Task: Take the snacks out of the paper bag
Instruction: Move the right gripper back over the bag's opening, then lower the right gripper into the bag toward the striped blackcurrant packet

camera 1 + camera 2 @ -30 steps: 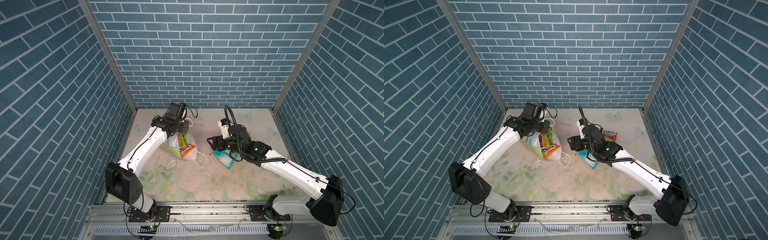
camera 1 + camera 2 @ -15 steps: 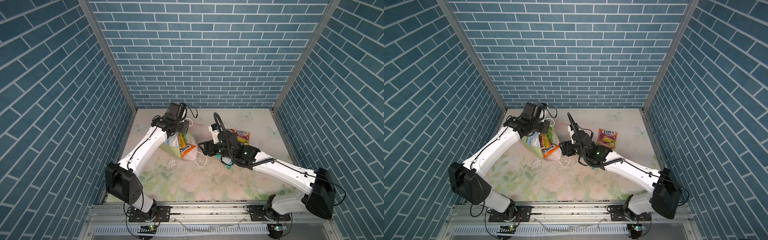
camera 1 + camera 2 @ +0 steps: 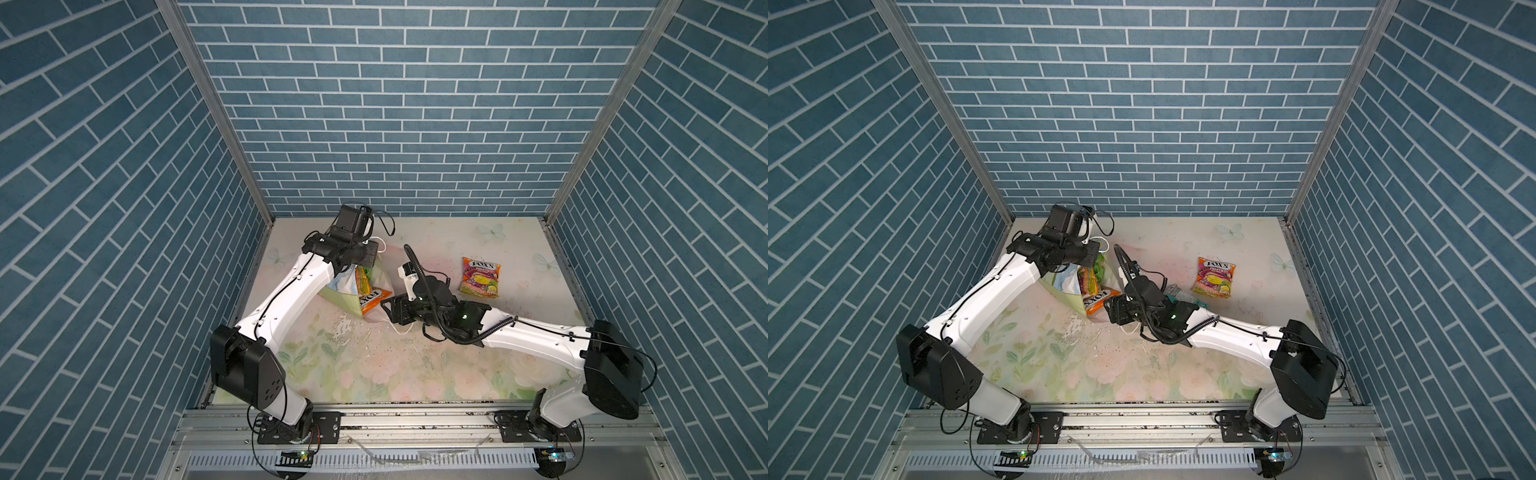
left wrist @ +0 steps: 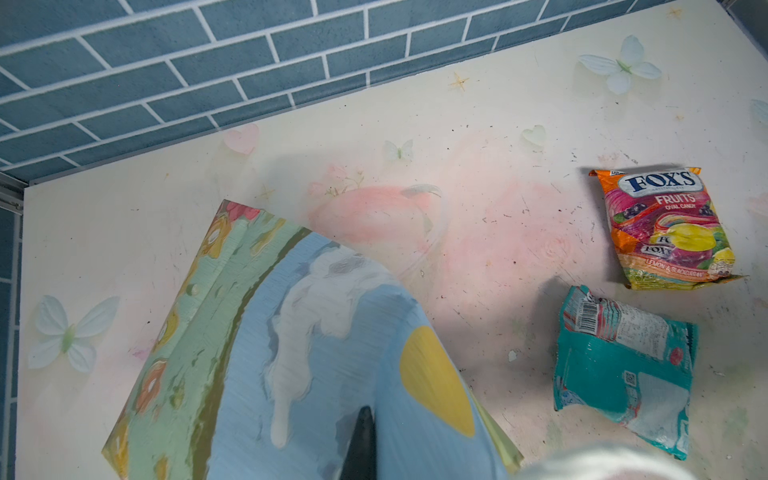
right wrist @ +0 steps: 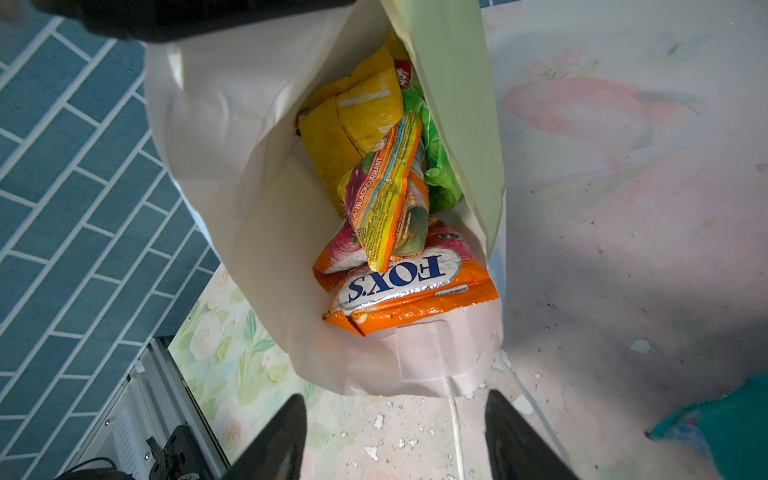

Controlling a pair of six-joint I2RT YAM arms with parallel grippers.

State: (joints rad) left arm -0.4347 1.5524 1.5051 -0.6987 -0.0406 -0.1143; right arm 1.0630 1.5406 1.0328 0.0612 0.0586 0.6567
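Bag (image 3: 340,286): lying tipped over left of centre in both top views, its mouth facing the right gripper (image 5: 395,415).
Left gripper (image 3: 368,259): clenching the bag's upper edge, with only one finger (image 4: 362,440) showing.
Right gripper: jaws standing apart, grasping nothing, hanging just outside the mouth.
Inside the bag: orange packet (image 5: 407,291) poking out at the lip. Multicolour packet (image 5: 386,195), yellow packet (image 5: 353,116) and green packet (image 5: 436,166) are overlapping behind it, and the count is unclear.
On the table (image 3: 415,374): fruit packet (image 3: 481,276) lying right of centre. Teal packet (image 3: 1177,293) is lying mostly hidden behind the right arm (image 3: 1225,336).
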